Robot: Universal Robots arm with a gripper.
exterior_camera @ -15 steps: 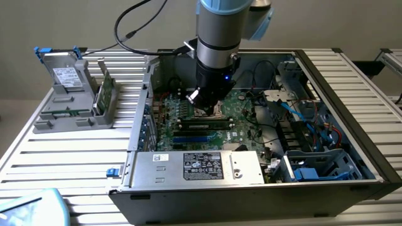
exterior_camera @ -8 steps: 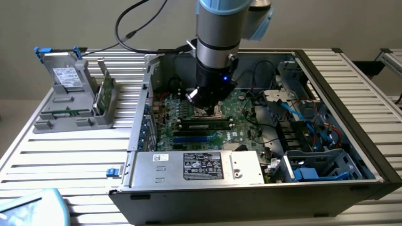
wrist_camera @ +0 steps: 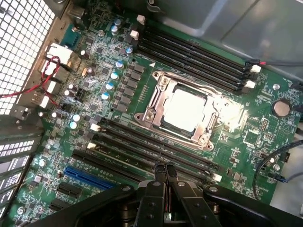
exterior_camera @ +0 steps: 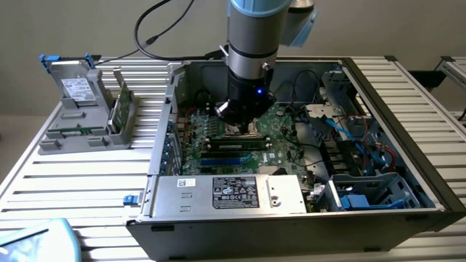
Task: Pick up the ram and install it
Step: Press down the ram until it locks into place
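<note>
Exterior view, left to right. At upper left, a grey plastic holder rack (exterior_camera: 80,123) carries a grey drive with white sticker and blue clips (exterior_camera: 73,84) and a lighter green circuit card (exterior_camera: 122,106) on edge. At centre, the open black computer case (exterior_camera: 407,180) exposes a green motherboard (exterior_camera: 284,147); the silver power-supply box with a black label (exterior_camera: 233,194) lies at lower centre.

The ram (exterior_camera: 237,145), a long, narrow, dark circuit stick, sits in a slot at frame centre, on edge, its long axis running left–right across the frame, parallel to the blue expansion slot (exterior_camera: 222,161) below it. The black gripper (exterior_camera: 242,128) hangs directly above it, near or touching; contact cannot be judged.

Wrist view: the gripper (wrist_camera: 166,169) shows its fingers pressed together, pinching nothing, over the black memory slots (wrist_camera: 142,151) beside the metal-framed processor socket (wrist_camera: 182,111).

Judgement: the stick is probably light, stiff and fragile, best held by its long top edge or narrow ends, away from chips and contacts.
</note>
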